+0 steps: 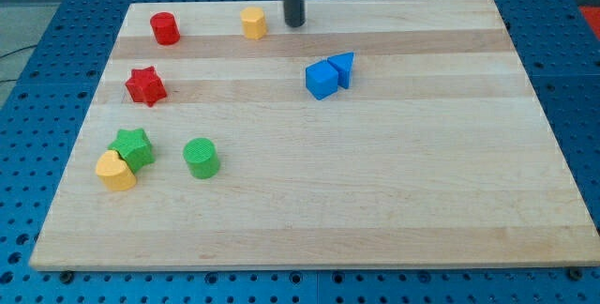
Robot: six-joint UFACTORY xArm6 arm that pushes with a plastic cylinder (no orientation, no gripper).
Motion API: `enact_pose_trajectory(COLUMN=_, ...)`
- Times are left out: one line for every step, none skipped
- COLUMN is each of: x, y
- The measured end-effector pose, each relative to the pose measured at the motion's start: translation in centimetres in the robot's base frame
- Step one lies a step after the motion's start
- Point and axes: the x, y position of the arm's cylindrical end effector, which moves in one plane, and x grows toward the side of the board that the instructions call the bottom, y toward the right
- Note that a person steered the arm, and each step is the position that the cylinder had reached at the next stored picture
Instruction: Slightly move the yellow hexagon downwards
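The yellow hexagon (253, 22) stands near the board's top edge, left of centre. My tip (295, 24) rests on the board just to the hexagon's right, a small gap apart and at about the same height in the view. The dark rod rises straight up out of the view's top.
A red cylinder (165, 28) sits at the top left and a red star (145, 86) below it. A blue cube (322, 79) touches a blue triangle (343, 68) right of centre. A green star (132, 147), a yellow heart (115, 170) and a green cylinder (201, 158) sit at the lower left.
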Motion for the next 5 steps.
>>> enact_pose_trajectory(x=-1.4, y=-4.9)
enact_pose_trajectory(x=-1.4, y=-6.5)
enact_pose_trajectory(x=-0.3, y=-5.5)
enact_pose_trajectory(x=1.2, y=-5.9)
enact_pose_trajectory(x=1.4, y=-5.4)
